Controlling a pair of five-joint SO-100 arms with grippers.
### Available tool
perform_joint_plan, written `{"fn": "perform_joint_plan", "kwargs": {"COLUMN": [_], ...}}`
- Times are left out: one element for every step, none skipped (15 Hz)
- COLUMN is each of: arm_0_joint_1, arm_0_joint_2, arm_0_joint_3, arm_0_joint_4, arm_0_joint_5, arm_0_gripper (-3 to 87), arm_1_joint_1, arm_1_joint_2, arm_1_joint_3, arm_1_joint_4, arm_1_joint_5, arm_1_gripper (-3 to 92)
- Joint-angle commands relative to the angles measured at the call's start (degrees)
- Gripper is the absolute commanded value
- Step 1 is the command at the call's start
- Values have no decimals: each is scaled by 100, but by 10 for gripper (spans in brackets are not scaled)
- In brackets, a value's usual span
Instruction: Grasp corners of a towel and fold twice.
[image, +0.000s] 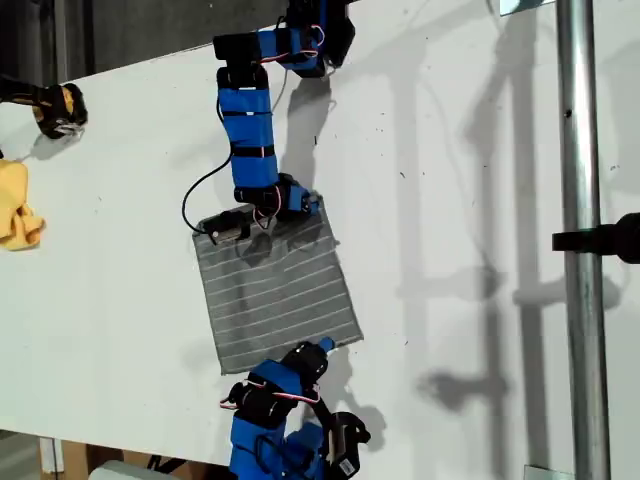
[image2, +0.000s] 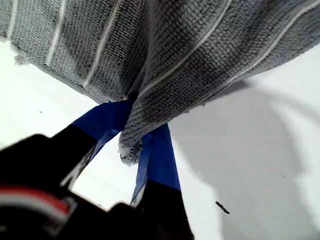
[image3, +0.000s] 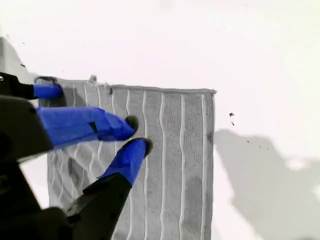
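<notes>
Towel (image: 280, 290) lies flat on the table (image: 450, 200), just off centre toward 8 o'clock in the exterior view. Its stripes run roughly 9-to-3.

My first gripper (image2: 140, 120) is pinched tight on one corner (image2: 130, 152). The fabric bunches between the blue jaws, and the corner's tip pokes out on the near side. The rest of the towel spreads away from the jaws, with white table and a shadow under it.

My second gripper (image3: 137, 134) is over the towel, short of its far hem. The jaws stand a narrow gap apart with nothing between them. I can't tell whether the tips touch the fabric. In that view the stripes run away from the camera, and one far corner lies bare and flat. A third blue tip (image3: 47, 91) sits at the other far corner; it is my first gripper's.

In the exterior view one arm (image: 250, 130) comes in from 12 o'clock and ends at the towel's 12 o'clock edge, toward the 1 o'clock corner. Another arm (image: 280, 400) comes in from 6 o'clock and sits at the 6 o'clock edge. The 12 o'clock arm carries my first gripper, the 6 o'clock arm my second.

Yellow cloth (image: 15, 210) lies at the 9 o'clock edge, well apart from the towel. Metal pole (image: 582, 250) runs 12-to-6 on the 3 o'clock side.
</notes>
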Motion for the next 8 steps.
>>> {"fn": "perform_joint_plan", "kwargs": {"arm_0_joint_1": [35,26,18,-9,26,35,44,62], "arm_0_joint_2": [9,-9,-114,-211,-396,-642,-905,-1099], "arm_0_joint_3": [-299,-378,-571,-642,-650,-650,-633,-545], "arm_0_joint_4": [229,255,457,545,510,457,413,316], "arm_0_joint_5": [-255,0,272,387,527,554,510,439], "arm_0_gripper": [278,355,352,356,357,355,350,346], "arm_1_joint_1": [-70,-70,-79,-79,-70,-70,-62,-62], "arm_1_joint_2": [448,448,448,448,466,492,519,536], "arm_1_joint_3": [-26,-26,-26,-44,-44,-44,-44,-44], "arm_1_joint_4": [0,-9,-18,0,18,26,26,26], "arm_1_joint_5": [9,18,18,18,18,18,18,18], "arm_1_gripper": [-1,-1,-1,-1,-1,-1,-1,-1]}}
